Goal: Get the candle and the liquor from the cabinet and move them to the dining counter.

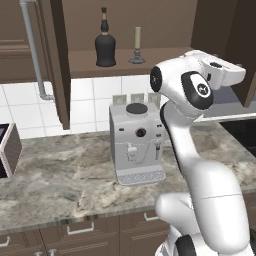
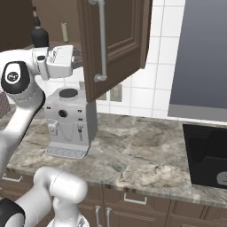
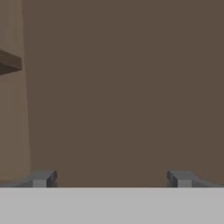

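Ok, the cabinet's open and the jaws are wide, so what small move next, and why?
Probably push the open gripper right against the cabinet's right door, to open it wider: the hand view faces the inside of that door, while candle and liquor stand on the shelf, untouched, left of the hand.

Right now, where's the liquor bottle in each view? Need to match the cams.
Left base view: liquor at top centre, on the open cabinet shelf, left of the candle.
Right base view: top left, behind the arm, candle to its right.
Hand view: brown cabinet door, no bottle.
Shared landmark: coffee machine below.
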Robot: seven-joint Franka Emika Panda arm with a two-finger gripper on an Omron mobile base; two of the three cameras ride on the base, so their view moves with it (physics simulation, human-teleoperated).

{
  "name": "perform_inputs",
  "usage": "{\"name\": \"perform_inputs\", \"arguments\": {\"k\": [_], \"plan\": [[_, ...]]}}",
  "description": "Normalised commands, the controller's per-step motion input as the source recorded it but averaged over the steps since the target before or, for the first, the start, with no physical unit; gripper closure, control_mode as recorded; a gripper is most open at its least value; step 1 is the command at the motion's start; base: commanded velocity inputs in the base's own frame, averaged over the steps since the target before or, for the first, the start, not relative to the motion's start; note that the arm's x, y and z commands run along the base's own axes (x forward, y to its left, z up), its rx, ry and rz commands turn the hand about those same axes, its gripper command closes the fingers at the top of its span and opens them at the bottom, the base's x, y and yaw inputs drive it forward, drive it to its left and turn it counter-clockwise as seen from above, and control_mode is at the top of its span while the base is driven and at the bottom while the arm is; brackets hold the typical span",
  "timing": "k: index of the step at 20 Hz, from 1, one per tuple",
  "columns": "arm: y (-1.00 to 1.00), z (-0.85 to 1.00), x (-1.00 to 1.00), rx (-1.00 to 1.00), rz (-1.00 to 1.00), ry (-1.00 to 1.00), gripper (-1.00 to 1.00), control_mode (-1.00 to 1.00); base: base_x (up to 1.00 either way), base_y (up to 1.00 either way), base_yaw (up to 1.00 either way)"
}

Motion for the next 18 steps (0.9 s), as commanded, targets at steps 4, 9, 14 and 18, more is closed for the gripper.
{"name": "perform_inputs", "arguments": {"k": [4, 9, 14, 18], "plan": [[-0.21, 0.0, 0.1, 0.0, -0.22, 0.02, -1.0, -1.0, 0.0, 0.0, 0.0], [-0.52, 0.0, 0.0, 0.0, -0.05, 0.0, -1.0, -1.0, 0.0, 0.0, 0.0], [-0.55, 0.0, 0.0, 0.0, 0.0, 0.0, -1.0, -1.0, 0.0, 0.0, 0.0], [-0.51, 0.0, 0.0, 0.0, 0.0, 0.0, -1.0, -1.0, 0.0, 0.0, 0.0]]}}
